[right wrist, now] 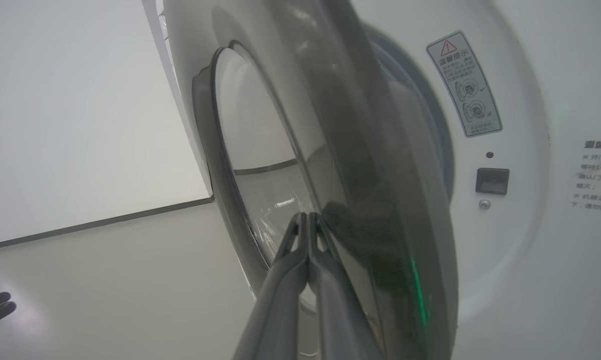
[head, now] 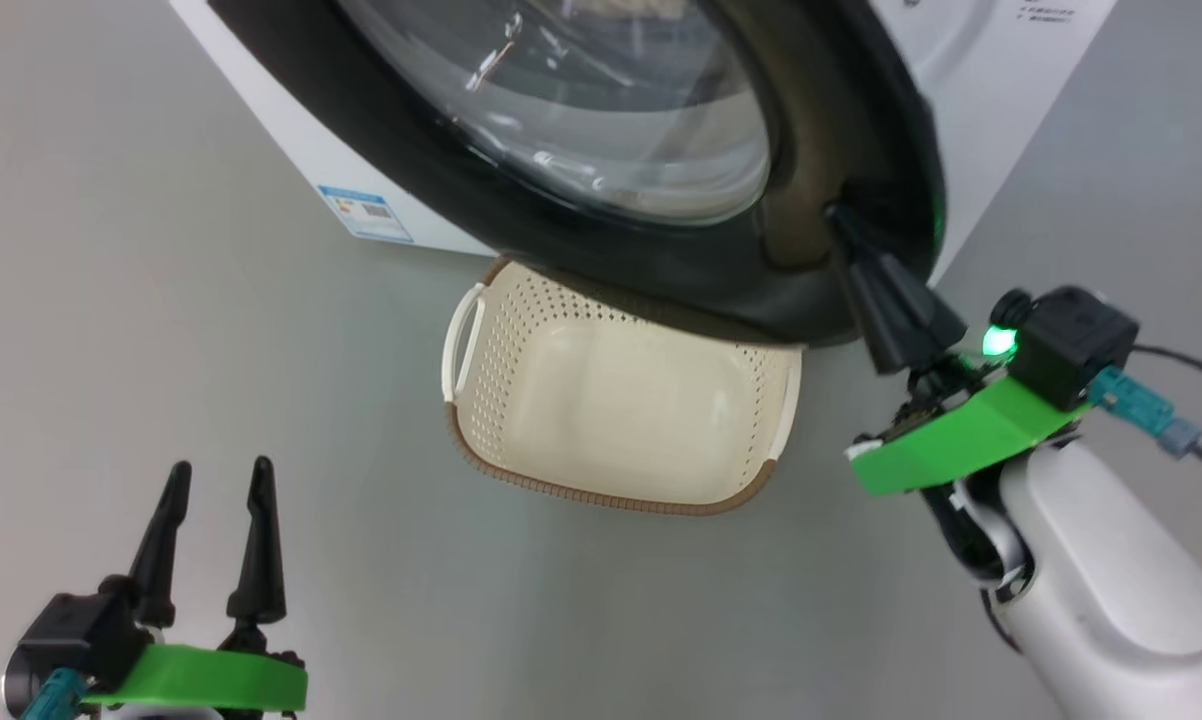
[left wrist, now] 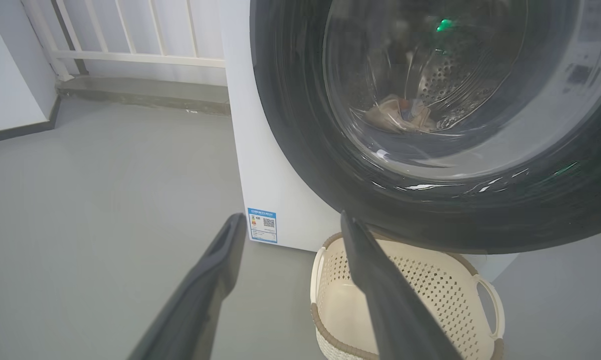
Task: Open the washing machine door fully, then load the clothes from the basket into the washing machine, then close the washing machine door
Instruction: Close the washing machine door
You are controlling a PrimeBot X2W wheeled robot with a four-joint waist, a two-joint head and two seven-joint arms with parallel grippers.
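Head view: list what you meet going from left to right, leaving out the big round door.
Open, dark-fingered left tool → blue rectangular label sticker → cream perforated plastic basket with a brown woven-look rim → shut, dark-fingered right tool.

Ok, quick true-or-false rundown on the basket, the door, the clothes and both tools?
1. The basket is empty. True.
2. The washing machine door is latched shut. False: it stands ajar, with a gap at its edge.
3. The right tool is shut, tips at the door's rim. True.
4. The left tool grips a basket handle. False: it is open, holding nothing, apart from the basket.
5. The clothes lie in the drum. True.
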